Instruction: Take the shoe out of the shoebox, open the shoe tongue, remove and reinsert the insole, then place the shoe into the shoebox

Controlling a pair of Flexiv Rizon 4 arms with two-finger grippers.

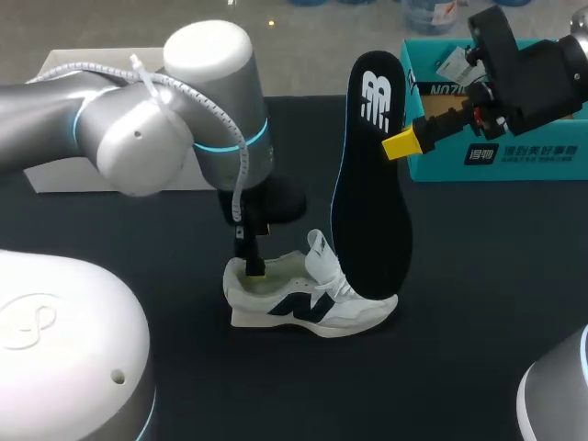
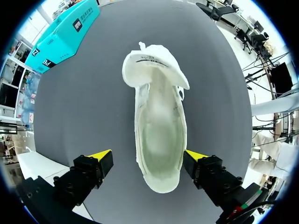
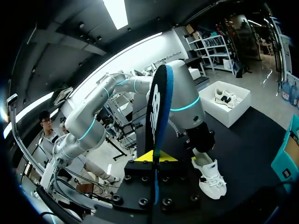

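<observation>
Right gripper [image 1: 401, 144] on insole [image 1: 372, 211]; shoe [image 1: 312, 303] perhaps clear

Black insole [image 1: 372, 184]: white logo [image 1: 375, 101] of stripe-cut letters printed at its upper end. Teal shoebox [image 1: 441, 163]: dark label [image 1: 520, 153] with white characters on the front wall; light lettering [image 1: 434, 89] on a black band inside the box is partly hidden. White shoe [image 1: 312, 308]: dark emblem [image 1: 300, 305] on its side. In the left wrist view, black labels [image 2: 77, 24] with white characters sit on the shoebox wall, too small to make out.
</observation>
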